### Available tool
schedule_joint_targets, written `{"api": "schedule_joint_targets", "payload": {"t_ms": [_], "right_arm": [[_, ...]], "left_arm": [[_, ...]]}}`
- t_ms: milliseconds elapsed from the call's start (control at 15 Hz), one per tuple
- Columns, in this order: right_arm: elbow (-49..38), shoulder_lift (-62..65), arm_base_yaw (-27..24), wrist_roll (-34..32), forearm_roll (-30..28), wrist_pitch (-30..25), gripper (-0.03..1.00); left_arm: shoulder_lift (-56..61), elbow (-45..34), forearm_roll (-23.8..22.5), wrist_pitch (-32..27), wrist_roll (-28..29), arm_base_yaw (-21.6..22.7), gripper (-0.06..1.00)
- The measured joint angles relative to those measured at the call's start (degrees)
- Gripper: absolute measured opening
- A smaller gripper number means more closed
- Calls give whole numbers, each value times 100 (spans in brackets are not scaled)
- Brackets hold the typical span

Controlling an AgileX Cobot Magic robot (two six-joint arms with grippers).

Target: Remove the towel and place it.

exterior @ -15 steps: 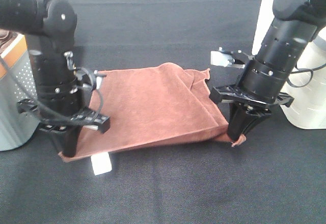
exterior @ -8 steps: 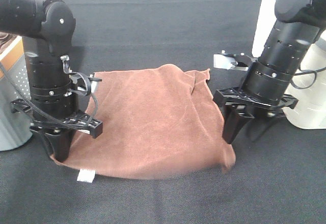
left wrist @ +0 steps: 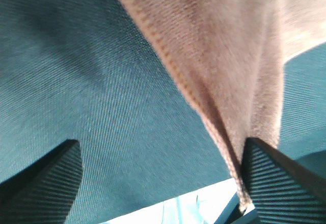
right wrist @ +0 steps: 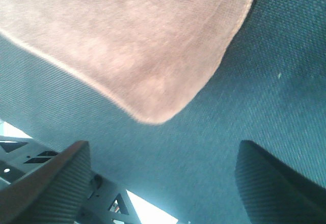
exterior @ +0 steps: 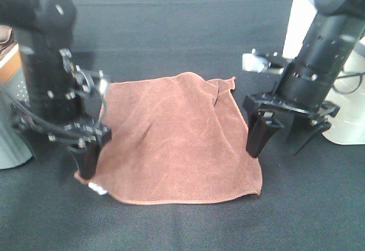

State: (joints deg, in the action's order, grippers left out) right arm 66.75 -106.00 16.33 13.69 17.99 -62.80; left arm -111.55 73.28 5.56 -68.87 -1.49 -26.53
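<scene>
Black tabletop [exterior: 182, 34] is bearing the towel [exterior: 177, 142] spread flat; I am seeing left gripper [left wrist: 160, 178] and right gripper [right wrist: 163, 178] open, placement apparently done.

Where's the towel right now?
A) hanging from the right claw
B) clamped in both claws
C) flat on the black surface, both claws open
C: the towel lies spread on the black surface; the left claw and right claw both show parted jaws.

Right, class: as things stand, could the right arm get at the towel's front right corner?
Probably yes. The right gripper hangs open at the edge of the towel, and its wrist view shows that corner just ahead of it, with only bare black cloth between.
</scene>
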Motion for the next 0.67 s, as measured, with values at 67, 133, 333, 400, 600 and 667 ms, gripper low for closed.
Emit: {"api": "schedule_joint_targets", "payload": {"t_ms": [67,133,333,400,600,667], "right_arm": [[0,212,0,-80,0,-6,74],[-6,355,0,-97,0,-11,74],[-6,848,0,-126,0,-23,74],[-6,928,0,-132,0,-40,74],[-6,980,0,-189,0,-52,74],[-6,980,-6,-246,0,-109,74]], "left_arm": [[332,0,0,0,23,0,81],[544,0,6,0,23,0,82],[1003,0,23,-11,149,0,82],[1049,0,23,-23,149,0,82],[1049,0,23,-23,275,0,82],[1071,0,29,-29,309,0,82]]}}
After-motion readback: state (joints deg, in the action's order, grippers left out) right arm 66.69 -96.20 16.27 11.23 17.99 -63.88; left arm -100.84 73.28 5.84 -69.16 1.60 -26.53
